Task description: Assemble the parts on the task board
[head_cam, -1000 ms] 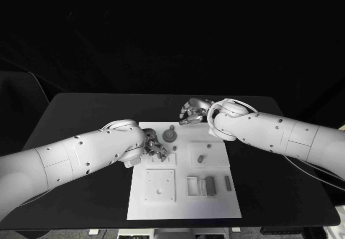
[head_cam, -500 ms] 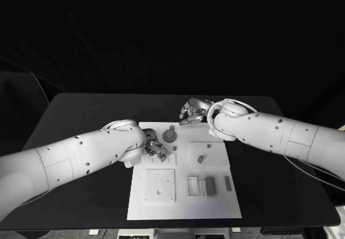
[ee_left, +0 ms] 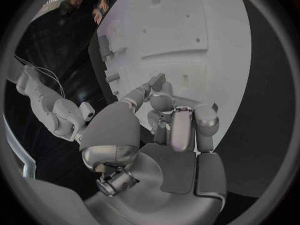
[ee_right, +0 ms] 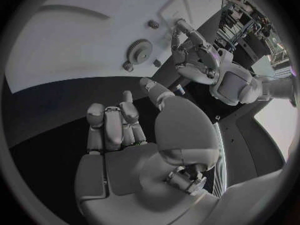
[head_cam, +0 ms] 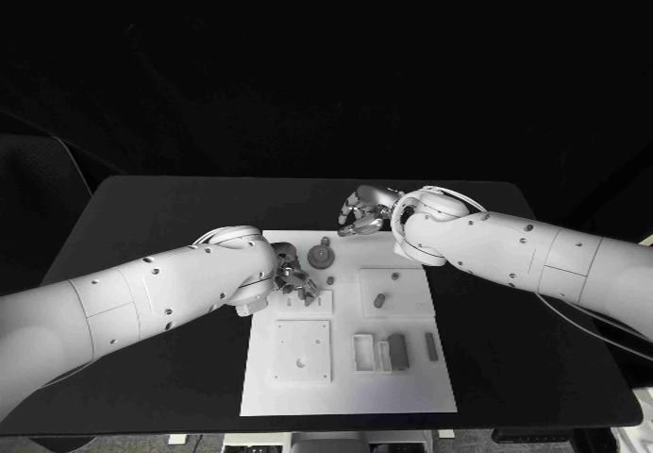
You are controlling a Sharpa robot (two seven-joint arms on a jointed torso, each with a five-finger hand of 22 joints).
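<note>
Board [head_cam: 409, 392]: white plate at table centre, grey parts spread over it.
Gear [head_cam: 321, 256]: at the board's 12 o'clock, flat, between both hands.
Left hand [head_cam: 290, 276]: low at the board's 10 o'clock; fingers curled, possibly pinching a small part, I cannot tell.
Right hand [head_cam: 365, 213]: at 12 o'clock past the board's far edge, fingers curled in on nothing, kept clear of the other hand's work.

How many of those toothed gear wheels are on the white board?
1. The gear lies near the task board's far edge, between the left hand and the right hand. The left hand may hide others.
</note>
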